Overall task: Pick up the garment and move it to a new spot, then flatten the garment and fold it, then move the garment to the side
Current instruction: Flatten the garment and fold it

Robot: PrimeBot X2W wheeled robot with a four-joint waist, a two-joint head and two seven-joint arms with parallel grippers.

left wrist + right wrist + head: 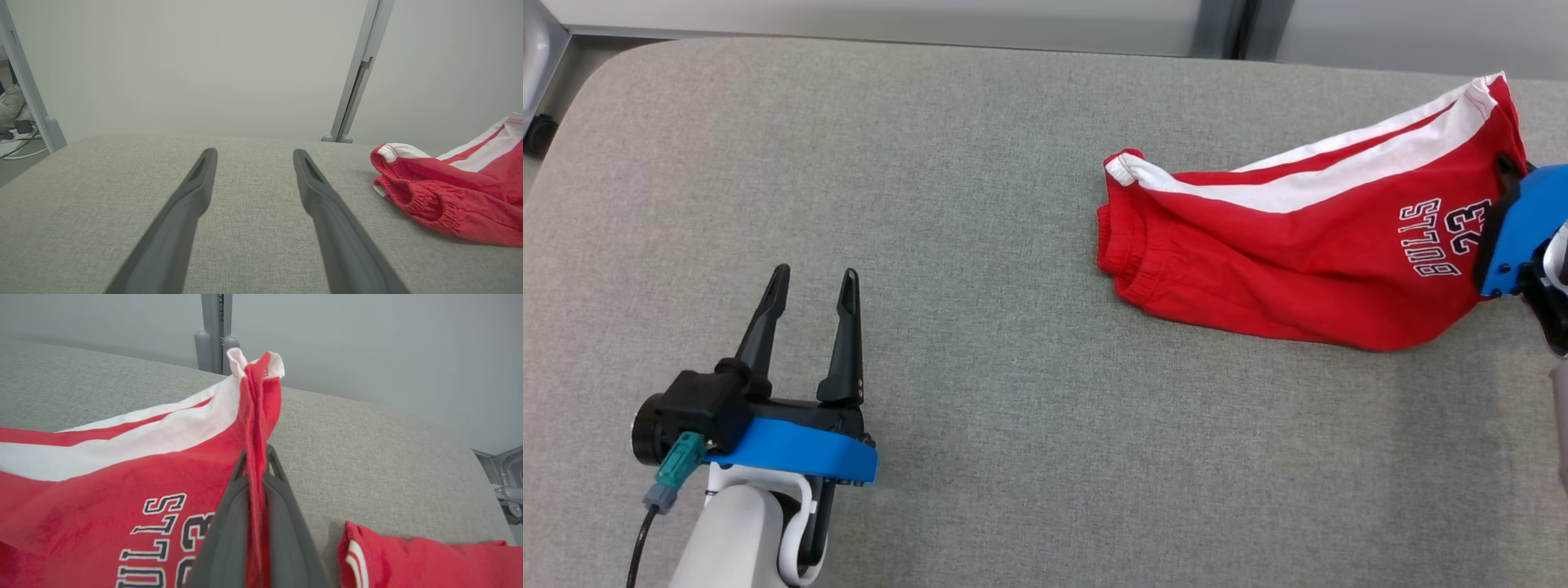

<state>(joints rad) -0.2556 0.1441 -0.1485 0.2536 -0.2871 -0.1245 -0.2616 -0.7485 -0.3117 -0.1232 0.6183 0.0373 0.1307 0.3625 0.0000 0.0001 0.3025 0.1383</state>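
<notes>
The garment is a pair of red shorts with white side stripes and dark lettering, lying crumpled at the right of the grey padded table. My right gripper is shut on a raised fold of the garment near its right end, the cloth pinched between both fingers and standing up past the tips. In the head view its blue mount shows at the right edge. My left gripper hovers open over bare table at the lower left, far from the shorts. In the left wrist view the garment lies to the right of the open left gripper.
A grey wall with a vertical metal post stands behind the table's far edge. Cables and a shoe lie on the floor beyond the table's left side. Bare grey table surface spreads between the two grippers.
</notes>
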